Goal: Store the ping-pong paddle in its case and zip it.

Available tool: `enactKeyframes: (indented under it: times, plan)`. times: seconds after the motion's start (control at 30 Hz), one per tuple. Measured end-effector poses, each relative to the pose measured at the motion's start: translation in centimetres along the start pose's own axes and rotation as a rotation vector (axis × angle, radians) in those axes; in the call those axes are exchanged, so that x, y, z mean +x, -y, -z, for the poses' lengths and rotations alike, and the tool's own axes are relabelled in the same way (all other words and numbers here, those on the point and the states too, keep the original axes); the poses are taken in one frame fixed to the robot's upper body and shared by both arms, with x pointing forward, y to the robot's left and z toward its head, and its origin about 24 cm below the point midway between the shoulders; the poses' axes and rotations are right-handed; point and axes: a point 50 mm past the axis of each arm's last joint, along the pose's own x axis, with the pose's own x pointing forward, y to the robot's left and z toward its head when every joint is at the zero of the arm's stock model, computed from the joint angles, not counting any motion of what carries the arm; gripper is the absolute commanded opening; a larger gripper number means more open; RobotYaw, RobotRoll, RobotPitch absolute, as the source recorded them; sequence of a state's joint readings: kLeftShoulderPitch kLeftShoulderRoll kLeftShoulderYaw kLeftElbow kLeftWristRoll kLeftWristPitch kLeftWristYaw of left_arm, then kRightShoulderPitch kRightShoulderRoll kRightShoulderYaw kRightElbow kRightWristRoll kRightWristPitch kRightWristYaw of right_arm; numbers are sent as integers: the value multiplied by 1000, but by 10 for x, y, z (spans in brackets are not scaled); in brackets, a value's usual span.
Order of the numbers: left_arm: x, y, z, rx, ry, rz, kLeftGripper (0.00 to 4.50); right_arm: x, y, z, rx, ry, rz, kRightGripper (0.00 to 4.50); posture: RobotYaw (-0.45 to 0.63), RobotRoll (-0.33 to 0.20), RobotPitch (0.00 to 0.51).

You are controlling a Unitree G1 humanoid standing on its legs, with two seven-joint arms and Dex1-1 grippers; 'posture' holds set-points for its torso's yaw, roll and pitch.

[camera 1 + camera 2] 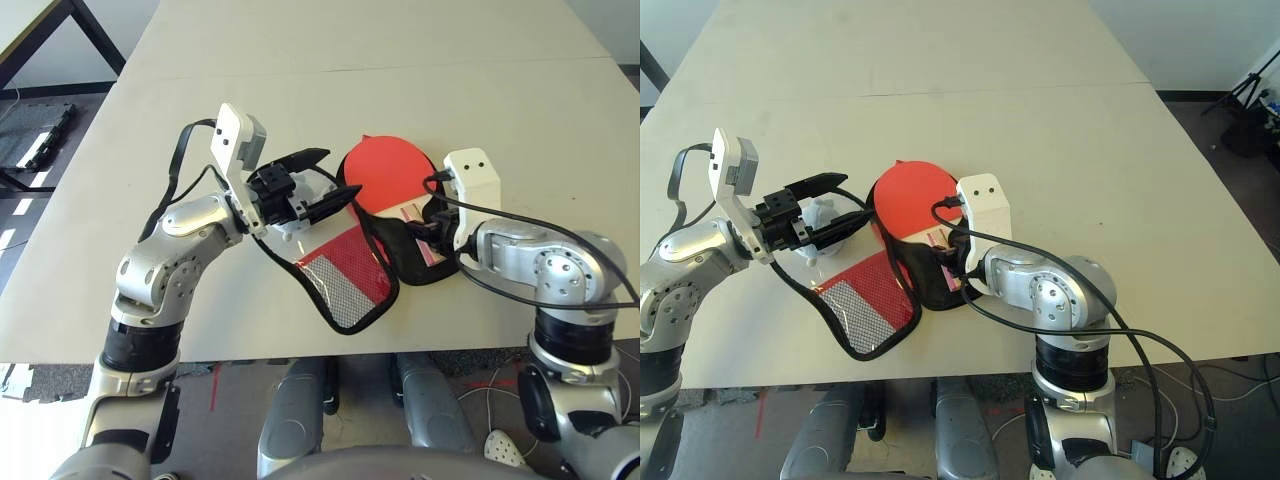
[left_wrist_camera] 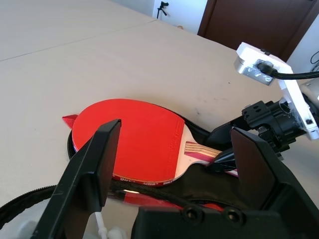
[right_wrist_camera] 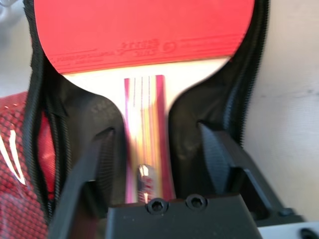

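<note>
We see the ping-pong paddle [image 1: 385, 175] lying in the open case [image 1: 405, 255], near the table's [image 1: 300, 70] front edge, flap [image 1: 345, 280] spread left.

Robot lab or test room, long bare beige table [image 1: 300, 60], loose cables on grey floor [image 1: 1200, 380], tripod legs [image 1: 1255, 75] by white wall, dark door [image 2: 239, 20]

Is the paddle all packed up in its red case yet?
Nearly. Done: the ping-pong paddle lies inside the open case, on the black lining. In hand: nothing; the right gripper stands open around the handle, and the left gripper is open beside the case. Left: fold the mesh flap over the paddle and zip it shut.
</note>
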State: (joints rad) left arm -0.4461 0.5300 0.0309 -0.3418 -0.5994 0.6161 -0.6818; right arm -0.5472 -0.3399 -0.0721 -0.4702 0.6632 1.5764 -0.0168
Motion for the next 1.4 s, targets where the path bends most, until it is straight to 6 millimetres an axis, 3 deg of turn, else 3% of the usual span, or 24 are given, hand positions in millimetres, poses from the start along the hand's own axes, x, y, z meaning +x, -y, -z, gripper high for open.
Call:
enactKeyframes:
  times: [0.03,0.37,0.47,0.77,0.8,1.17,1.4]
  plan:
    - [0,0,0,1,-2,-2,4500,-2,1,-1,-10,3,-1,4477,-39,0,238]
    - [0,0,0,2,1,1,4500,-8,4,-2,-26,11,-27,4477,-31,0,238]
    - [0,0,0,3,1,0,4500,-6,1,-1,-18,9,-47,3996,-27,0,240]
    - [0,0,1,7,-3,-6,4500,-6,-1,10,-12,-34,-85,1220,-26,0,241]
    - [0,0,1,8,-4,-6,4500,-7,0,10,-17,-37,-88,1170,-28,0,240]
    - [0,0,1,13,-4,-6,4500,-19,4,20,-25,-32,-59,1169,-42,0,233]
    - [2,-1,2,12,-4,-2,4500,-19,-5,8,12,57,-103,3290,-39,0,232]
